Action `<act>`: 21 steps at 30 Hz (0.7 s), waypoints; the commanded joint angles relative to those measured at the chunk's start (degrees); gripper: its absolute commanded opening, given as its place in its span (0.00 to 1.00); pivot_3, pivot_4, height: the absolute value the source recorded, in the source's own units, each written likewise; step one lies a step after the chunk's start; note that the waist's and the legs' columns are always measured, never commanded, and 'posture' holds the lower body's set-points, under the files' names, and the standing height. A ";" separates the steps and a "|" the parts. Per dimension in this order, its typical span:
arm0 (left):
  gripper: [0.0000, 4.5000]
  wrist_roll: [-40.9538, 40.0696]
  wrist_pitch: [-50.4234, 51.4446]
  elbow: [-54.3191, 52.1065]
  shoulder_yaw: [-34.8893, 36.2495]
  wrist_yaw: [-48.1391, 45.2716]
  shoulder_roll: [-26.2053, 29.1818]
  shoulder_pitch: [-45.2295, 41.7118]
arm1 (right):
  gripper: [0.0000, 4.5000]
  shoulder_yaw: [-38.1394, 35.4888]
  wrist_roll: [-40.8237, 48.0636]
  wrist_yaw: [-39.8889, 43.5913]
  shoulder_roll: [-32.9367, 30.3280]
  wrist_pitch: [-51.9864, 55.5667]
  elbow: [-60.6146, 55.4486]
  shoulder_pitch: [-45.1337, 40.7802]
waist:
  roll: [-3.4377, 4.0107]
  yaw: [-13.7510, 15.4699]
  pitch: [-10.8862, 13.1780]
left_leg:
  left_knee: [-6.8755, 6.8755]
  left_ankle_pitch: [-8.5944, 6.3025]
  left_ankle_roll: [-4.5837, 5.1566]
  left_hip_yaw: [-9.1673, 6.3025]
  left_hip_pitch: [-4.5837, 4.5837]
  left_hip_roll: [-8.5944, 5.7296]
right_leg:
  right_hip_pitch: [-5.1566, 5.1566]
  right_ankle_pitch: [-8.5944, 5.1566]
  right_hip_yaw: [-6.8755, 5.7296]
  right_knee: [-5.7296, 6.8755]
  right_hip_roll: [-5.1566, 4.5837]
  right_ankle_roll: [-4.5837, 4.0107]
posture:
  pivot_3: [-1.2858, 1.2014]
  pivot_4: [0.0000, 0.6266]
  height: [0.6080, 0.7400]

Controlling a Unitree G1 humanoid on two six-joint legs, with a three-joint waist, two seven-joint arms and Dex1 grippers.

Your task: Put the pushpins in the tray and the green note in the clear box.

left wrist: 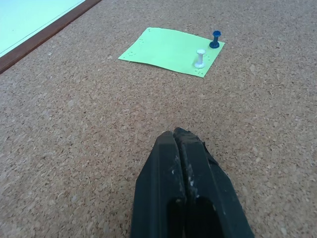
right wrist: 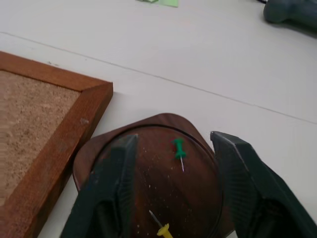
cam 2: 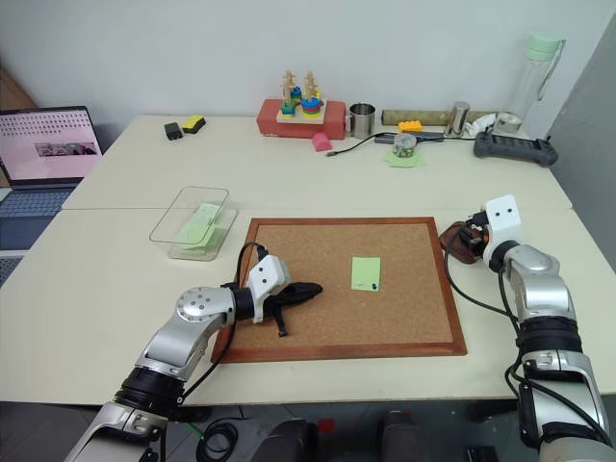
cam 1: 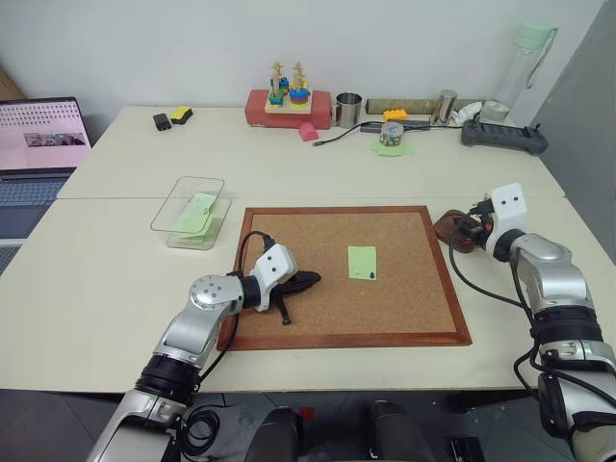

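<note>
Right gripper [right wrist: 173,188] spread open, empty, over the tray [right wrist: 99,148] just beside cork board [cam 1: 327,318]; green pushpin [right wrist: 179,148] lies inside. Left gripper [left wrist: 181,144] clenched, empty, on the board; green note [left wrist: 171,49] pinned mid-board by a blue pin [left wrist: 215,39].

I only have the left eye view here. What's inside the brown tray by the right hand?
Observer: A green pushpin and a yellow pushpin lie loose in the tray, below the open right hand.
Operator: I see one dark dot on the green note. Is that the only pin?
Observer: No, there are two. A dark blue pin and a white pin stand close together along one edge of the green note.
Operator: And is the left hand open?
Observer: The left hand is shut and holds nothing. It points at the note across bare cork board.
</note>
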 commanded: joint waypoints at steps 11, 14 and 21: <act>0.00 1.87 0.73 2.15 -1.01 -0.07 0.33 0.44 | 0.74 11.60 8.51 27.78 -6.05 0.15 -30.98 12.76 | 0.01 0.03 0.00 | 0.01 0.00 0.00 -0.08 0.00 0.03 | 0.03 -0.01 -0.07 -0.04 0.01 0.02 | 0.52 0.24 1.00; 0.00 1.96 0.73 2.12 -1.07 -0.08 0.40 0.44 | 0.74 15.06 7.05 28.40 -4.81 -1.06 -31.71 13.58 | 0.00 0.03 0.00 | 0.03 0.00 0.00 -0.12 0.00 0.03 | 0.04 -0.15 -0.05 -0.04 0.01 0.29 | 0.52 0.24 1.00; 0.00 1.98 0.84 1.86 -1.04 -0.13 0.59 0.64 | 0.74 18.34 5.49 27.72 -0.99 -3.09 -26.94 11.34 | -0.01 0.06 -0.01 | 0.05 0.00 0.00 -0.17 0.02 0.04 | 0.02 -0.10 -0.04 -0.05 0.02 0.31 | 0.52 0.24 1.00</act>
